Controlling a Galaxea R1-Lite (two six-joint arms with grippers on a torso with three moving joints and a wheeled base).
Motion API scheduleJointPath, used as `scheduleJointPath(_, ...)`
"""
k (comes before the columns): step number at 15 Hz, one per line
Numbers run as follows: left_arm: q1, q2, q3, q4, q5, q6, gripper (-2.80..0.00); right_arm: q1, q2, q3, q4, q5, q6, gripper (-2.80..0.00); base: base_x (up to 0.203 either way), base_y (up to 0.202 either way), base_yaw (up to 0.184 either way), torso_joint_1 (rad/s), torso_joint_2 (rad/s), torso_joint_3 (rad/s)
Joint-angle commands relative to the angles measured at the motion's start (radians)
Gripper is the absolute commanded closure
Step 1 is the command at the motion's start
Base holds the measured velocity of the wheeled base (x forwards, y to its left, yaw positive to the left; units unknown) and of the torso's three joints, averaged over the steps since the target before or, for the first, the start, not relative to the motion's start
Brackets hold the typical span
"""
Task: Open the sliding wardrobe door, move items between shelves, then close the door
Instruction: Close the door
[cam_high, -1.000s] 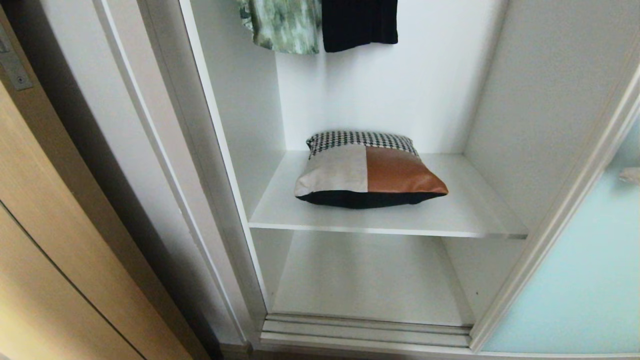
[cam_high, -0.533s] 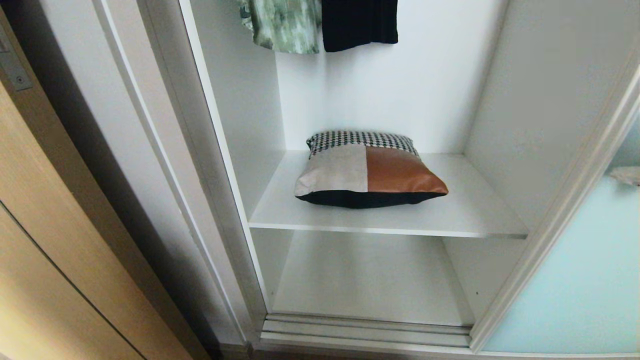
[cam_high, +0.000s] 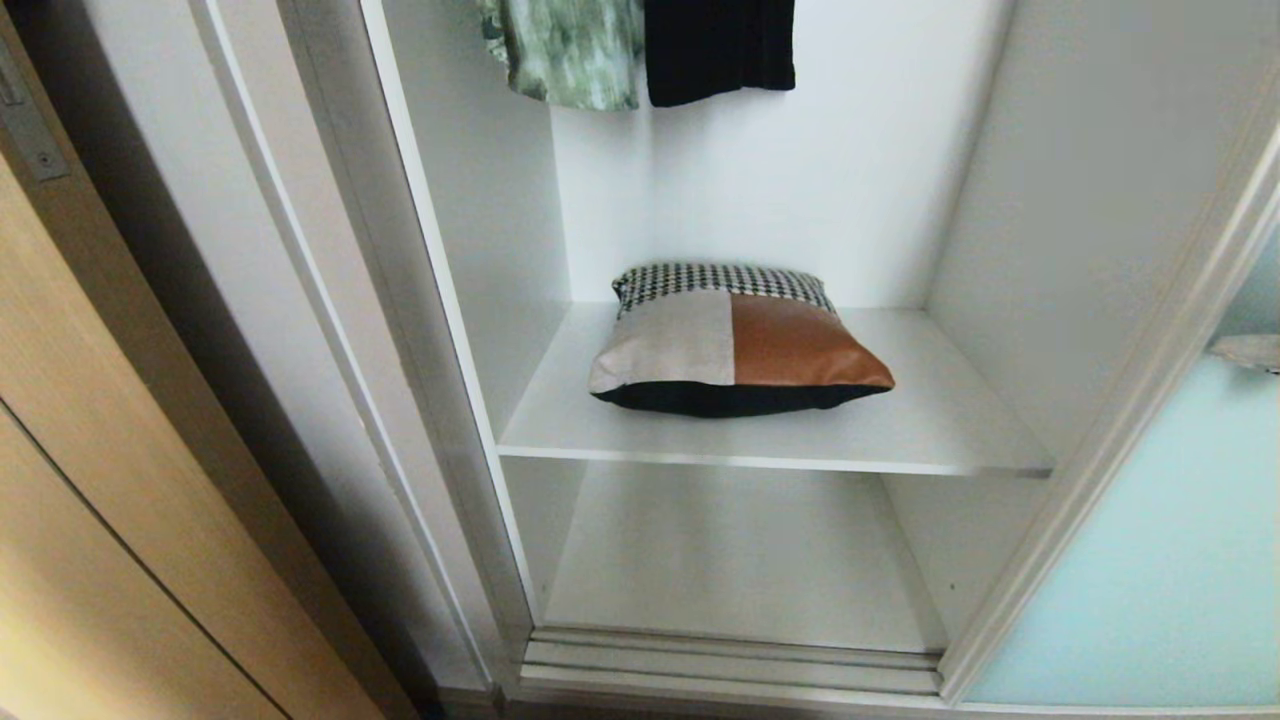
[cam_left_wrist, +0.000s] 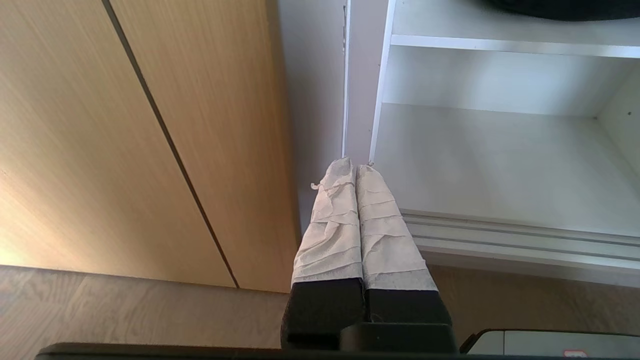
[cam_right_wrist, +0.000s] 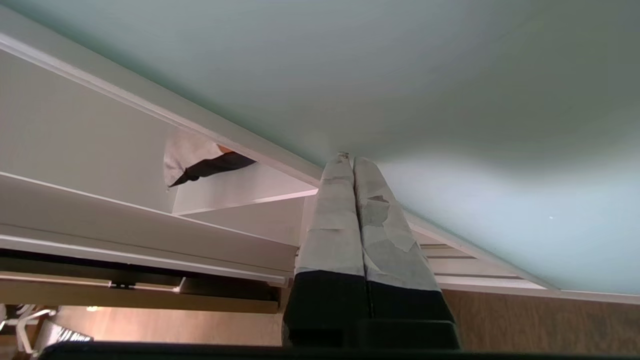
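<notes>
With its fingers pressed together and empty, the right gripper (cam_right_wrist: 348, 159) hovers at the sliding wardrobe door (cam_high: 1150, 560), probably having pushed it aside, exposing the cushion (cam_high: 738, 340) lying beyond it on the upper shelf (cam_high: 950, 420).

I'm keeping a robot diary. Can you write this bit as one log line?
door: open | cushion: upper shelf | lower shelf: bare | right gripper: shut, at door | left gripper: shut, low, idle

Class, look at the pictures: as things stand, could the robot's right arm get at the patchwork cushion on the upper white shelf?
Probably yes. The frosted aqua glass sliding door is slid aside, so the houndstooth, beige and rust-brown cushion lies exposed on the white shelf. The right gripper, shut, sits by the door's frame.
</notes>
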Motion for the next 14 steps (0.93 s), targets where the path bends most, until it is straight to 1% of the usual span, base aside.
scheduleJointPath(1, 0.000, 0.002, 0.000, 0.000, 0.000, 0.000, 0.00, 0.019, -0.005, 0.008, 0.001, 0.004, 0.002, 0.00, 0.000, 0.000, 0.000, 0.000, 0.00, 0.000)
scheduleJointPath(6, 0.000, 0.002, 0.000, 0.000, 0.000, 0.000, 0.00, 0.075, -0.044, 0.035, 0.003, -0.004, 0.001, 0.00, 0.000, 0.000, 0.000, 0.000, 0.00, 0.000)
scheduleJointPath(8, 0.000, 0.002, 0.000, 0.000, 0.000, 0.001, 0.00, 0.113, -0.047, 0.040, 0.001, -0.040, 0.001, 0.00, 0.000, 0.000, 0.000, 0.000, 0.00, 0.000)
scheduleJointPath(11, 0.000, 0.002, 0.000, 0.000, 0.000, 0.000, 0.00, 0.203, -0.055, 0.042, 0.002, -0.085, 0.001, 0.00, 0.000, 0.000, 0.000, 0.000, 0.00, 0.000)
scheduleJointPath(14, 0.000, 0.002, 0.000, 0.000, 0.000, 0.001, 0.00, 0.339, -0.089, 0.056, 0.001, -0.130, -0.001, 0.00, 0.000, 0.000, 0.000, 0.000, 0.00, 0.000)
